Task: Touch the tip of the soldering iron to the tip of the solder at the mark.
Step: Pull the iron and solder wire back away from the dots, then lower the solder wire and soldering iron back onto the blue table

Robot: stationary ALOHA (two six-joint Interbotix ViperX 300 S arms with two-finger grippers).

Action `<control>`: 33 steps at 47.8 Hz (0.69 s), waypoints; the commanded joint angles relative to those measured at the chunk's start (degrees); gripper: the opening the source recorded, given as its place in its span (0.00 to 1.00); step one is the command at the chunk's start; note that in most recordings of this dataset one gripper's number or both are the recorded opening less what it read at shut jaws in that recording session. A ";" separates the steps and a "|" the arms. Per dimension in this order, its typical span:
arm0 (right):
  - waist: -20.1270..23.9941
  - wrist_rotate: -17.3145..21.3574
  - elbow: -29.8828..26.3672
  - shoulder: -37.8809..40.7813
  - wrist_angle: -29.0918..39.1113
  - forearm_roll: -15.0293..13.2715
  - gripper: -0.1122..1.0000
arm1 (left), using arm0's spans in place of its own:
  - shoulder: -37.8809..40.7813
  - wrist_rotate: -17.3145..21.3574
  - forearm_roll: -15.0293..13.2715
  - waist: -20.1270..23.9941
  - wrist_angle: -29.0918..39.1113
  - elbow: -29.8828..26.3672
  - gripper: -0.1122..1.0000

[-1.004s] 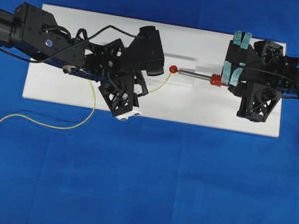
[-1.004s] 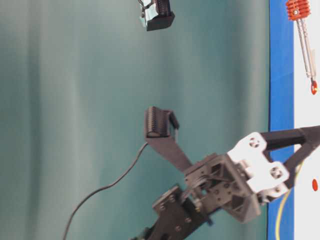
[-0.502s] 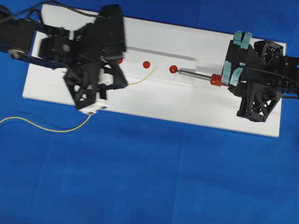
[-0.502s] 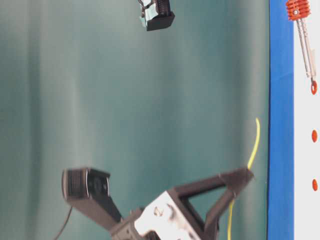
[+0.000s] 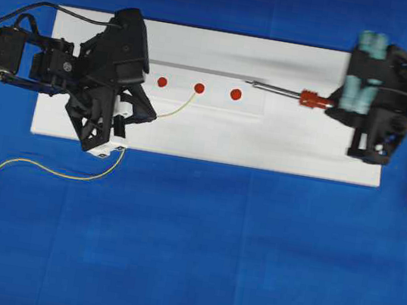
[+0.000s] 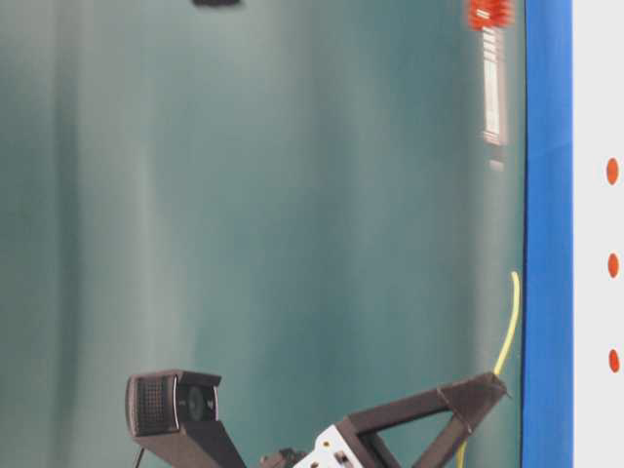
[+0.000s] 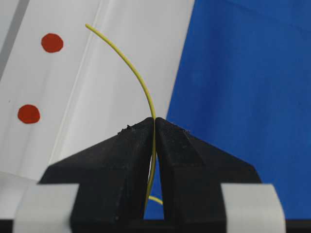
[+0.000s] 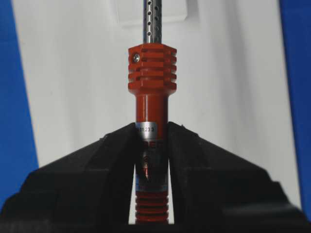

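both tools have been drawn back from the red marks (image 5: 198, 87): solder (image 7: 137, 79) is pinched in the left gripper (image 7: 154, 121), soldering iron (image 8: 151, 102) clamped in the right gripper (image 8: 152, 130), both probably lifted clear.

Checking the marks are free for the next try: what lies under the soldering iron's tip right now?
Under the soldering iron tip lies bare white board, just right of the three red dots. The table-level view shows the iron lifted clear. No dot is covered.
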 commanded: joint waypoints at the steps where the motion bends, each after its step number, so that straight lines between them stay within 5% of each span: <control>1: 0.00 0.44 0.79 -5.27 0.26 -0.18 0.16 | -1.58 0.09 0.18 -0.18 -0.53 0.09 0.12; 22: 0.26 5.89 3.25 -8.00 -2.29 0.44 0.16 | -2.20 -0.18 0.18 -1.32 -4.22 1.49 0.12; 33: 8.17 11.16 3.60 -7.82 -5.01 1.05 0.16 | -2.90 -0.53 0.18 -8.17 -9.14 2.99 0.12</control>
